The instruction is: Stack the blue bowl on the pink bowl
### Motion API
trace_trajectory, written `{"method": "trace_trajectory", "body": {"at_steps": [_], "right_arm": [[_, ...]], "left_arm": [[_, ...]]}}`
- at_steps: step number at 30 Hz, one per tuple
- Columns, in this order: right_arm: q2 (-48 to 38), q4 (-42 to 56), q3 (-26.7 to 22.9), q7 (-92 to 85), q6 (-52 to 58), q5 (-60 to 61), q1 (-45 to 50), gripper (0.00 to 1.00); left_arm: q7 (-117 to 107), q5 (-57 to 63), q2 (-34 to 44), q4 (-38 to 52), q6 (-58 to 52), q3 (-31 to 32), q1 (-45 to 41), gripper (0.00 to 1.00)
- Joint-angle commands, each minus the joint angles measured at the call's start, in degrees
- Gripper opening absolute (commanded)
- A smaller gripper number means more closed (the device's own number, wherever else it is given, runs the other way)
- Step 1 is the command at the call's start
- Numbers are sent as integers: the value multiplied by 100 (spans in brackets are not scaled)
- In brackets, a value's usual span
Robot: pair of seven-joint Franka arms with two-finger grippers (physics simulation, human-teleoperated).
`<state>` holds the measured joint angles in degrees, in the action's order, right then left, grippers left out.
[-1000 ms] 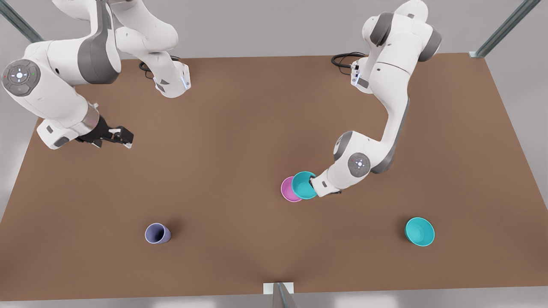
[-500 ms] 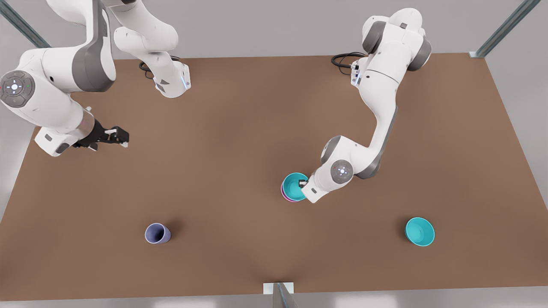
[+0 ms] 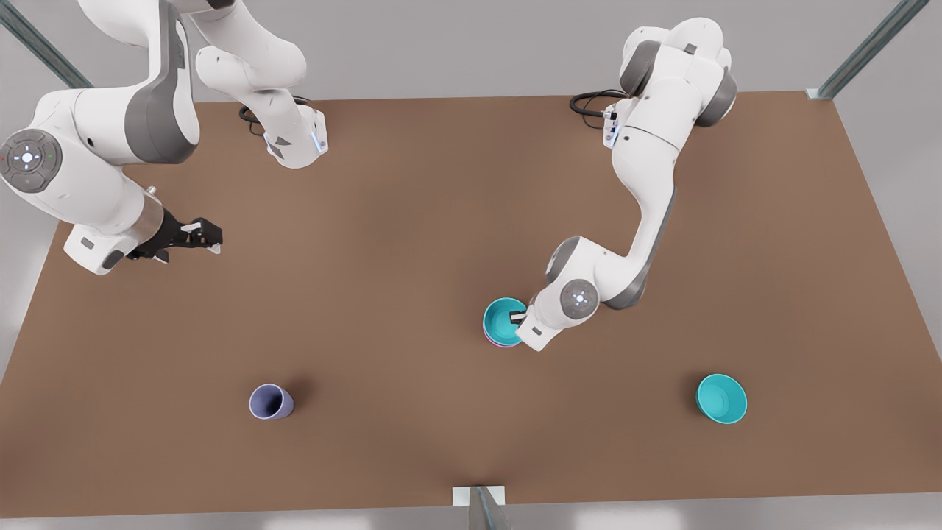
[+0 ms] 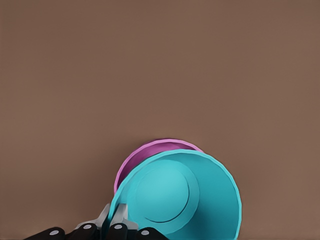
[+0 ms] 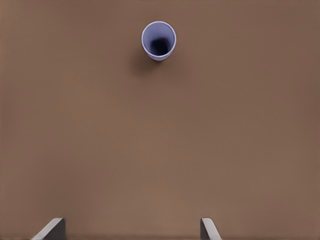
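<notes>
1. Near edge of the surface (image 3: pixel 412 221), front view: lavender cup (image 3: pixel 270 402) toward the view's left, second teal bowl (image 3: pixel 722 398) toward its right. Both well apart from the work; neither is a task item.
2. Mid-surface: blue bowl (image 3: pixel 503 320) sits over the pink bowl (image 3: pixel 491 340), w/ just a pink crescent showing at the rim. In the left wrist view the blue bowl (image 4: pixel 180 195) looks offset from the pink bowl (image 4: pixel 150 150), so apparently not yet nested square.
3. Left end effector (image 3: pixel 521 317) pinches the blue bowl's rim, one finger inside the wall, one outside (image 4: pixel 116 220).
4. Step in hand (judged): seating and release. Do it well by centring blue over pink, lowering until the walls bear all round, then parting the fingers and lifting straight up; any sideways pull could tip the stack.
5. Far, view's left: right end effector (image 3: pixel 199 235) waits above bare surface, fingers (image 5: pixel 52 229) spread, holding nothing.
</notes>
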<state>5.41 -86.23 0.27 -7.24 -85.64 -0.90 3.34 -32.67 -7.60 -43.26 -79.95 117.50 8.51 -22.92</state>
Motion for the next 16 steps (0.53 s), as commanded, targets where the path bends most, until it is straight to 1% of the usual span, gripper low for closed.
{"method": "trace_trajectory", "body": {"at_steps": [1, 3, 4, 5, 6, 8, 9, 10, 11, 12, 13, 16], "right_arm": [[-5, 1, -1, -331, 4, 2, 0, 100], [-5, 1, -1, -331, 4, 2, 0, 100], [-5, 9, -1, -331, 4, 2, 0, 100], [-5, 1, -1, -331, 4, 2, 0, 100], [-5, 10, -1, -331, 4, 2, 0, 100], [-5, 10, -1, -331, 4, 3, 0, 100], [3, 1, -1, -331, 4, 2, 0, 100], [-5, 9, -1, -331, 4, 2, 0, 100], [3, 10, -1, -331, 4, 2, 0, 100], [3, 9, -1, -331, 4, 2, 0, 100], [3, 10, -1, -331, 4, 2, 0, 100], [3, 1, -1, -340, 4, 11, -9, 100]], "left_arm": [[-565, 4, 10, 6, 1, 1, -2, 100], [-513, 4, 10, 5, -17, -8, 42, 100], [-39, 48, 159, 6, -640, -25, 305, 100], [603, 539, 589, 6, -1650, -25, 815, 100], [1077, 962, 1073, 23, -2363, -25, 1201, 100], [2150, 1182, 1829, 102, -3189, -25, 1694, 100], [2589, 1182, 1918, 392, -3488, -25, 1826, 100], [2678, 1226, 2163, 630, -3717, -34, 1940, 100], [2696, 1323, 2664, 410, -3481, -43, 1906, 100], [2696, 1165, 3077, 112, -3427, -52, 1888, 100], [2696, 1173, 3218, -20, -3436, -60, 1809, 100], [2696, 1164, 3254, -47, -3445, -60, 1800, 100]]}}
